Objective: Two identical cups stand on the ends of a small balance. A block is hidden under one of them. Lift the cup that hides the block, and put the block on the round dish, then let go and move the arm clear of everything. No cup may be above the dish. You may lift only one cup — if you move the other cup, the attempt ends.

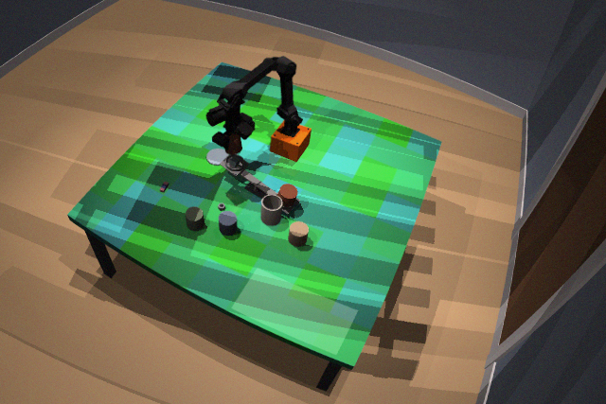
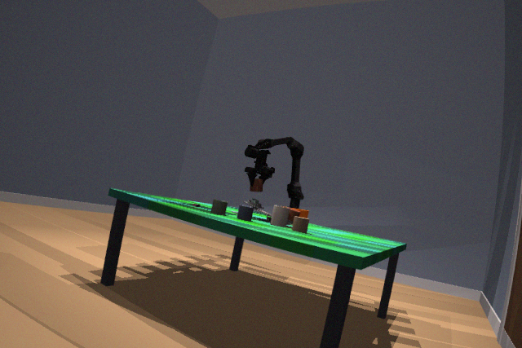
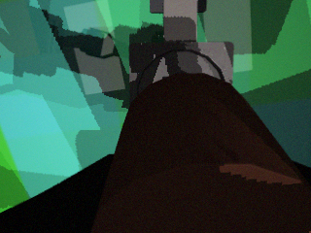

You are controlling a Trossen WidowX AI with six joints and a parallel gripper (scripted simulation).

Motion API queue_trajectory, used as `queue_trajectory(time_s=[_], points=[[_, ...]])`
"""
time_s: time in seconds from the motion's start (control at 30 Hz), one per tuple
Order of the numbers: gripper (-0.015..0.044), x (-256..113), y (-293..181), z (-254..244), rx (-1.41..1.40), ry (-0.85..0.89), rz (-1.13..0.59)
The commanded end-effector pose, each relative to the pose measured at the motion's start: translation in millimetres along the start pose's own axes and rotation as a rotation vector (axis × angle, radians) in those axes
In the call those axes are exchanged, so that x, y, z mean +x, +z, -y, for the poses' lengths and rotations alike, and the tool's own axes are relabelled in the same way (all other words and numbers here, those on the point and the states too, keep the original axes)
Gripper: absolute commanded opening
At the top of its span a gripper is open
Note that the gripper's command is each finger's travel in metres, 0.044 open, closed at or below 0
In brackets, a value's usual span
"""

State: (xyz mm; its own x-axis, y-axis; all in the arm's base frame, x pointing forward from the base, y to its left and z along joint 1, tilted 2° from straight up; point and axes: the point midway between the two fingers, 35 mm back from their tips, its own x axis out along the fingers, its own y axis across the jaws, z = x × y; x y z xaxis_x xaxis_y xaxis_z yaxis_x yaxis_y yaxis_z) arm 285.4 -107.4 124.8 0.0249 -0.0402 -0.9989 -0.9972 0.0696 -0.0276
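My gripper [image 1: 234, 141] [image 2: 256, 182] is shut on a red-brown cup [image 1: 234, 146] [image 2: 256, 187] [image 3: 194, 141] and holds it raised above one end of the balance [image 1: 252, 180] [image 3: 180, 30]. The held cup fills the lower middle of the wrist view and covers part of the ringed end plate [image 3: 224, 54]. I cannot make out a block there. The other red-brown cup [image 1: 288, 193] stands on the far end of the beam. The pale round dish [image 1: 213, 157] lies just beside the raised cup's end of the balance.
A tall grey open cup [image 1: 271, 211] [image 2: 280, 215] stands close to the standing cup. Tan [image 1: 297, 234], blue-grey [image 1: 227, 223] and dark olive [image 1: 194, 219] cylinders stand nearby. A small ring [image 1: 222, 205] and a tiny dark object [image 1: 164, 186] lie on the table. The arm's base has an orange box [image 1: 290, 143].
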Motion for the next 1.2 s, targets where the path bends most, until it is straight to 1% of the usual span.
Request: queue_trajectory(time_s=[0.0, 0.33, 0.67, 1.03, 1.17], points=[[0.0, 6, -15, -4, 0.001, -0.001, 0.0], [0.0, 34, -77, -31, 0.008, -0.004, -0.007], [0.0, 60, -129, -73, 0.013, -0.004, -0.015], [0.0, 86, -170, -131, 0.006, 0.004, -0.023], [0.0, 89, -172, -135, 0.005, 0.004, -0.023]])
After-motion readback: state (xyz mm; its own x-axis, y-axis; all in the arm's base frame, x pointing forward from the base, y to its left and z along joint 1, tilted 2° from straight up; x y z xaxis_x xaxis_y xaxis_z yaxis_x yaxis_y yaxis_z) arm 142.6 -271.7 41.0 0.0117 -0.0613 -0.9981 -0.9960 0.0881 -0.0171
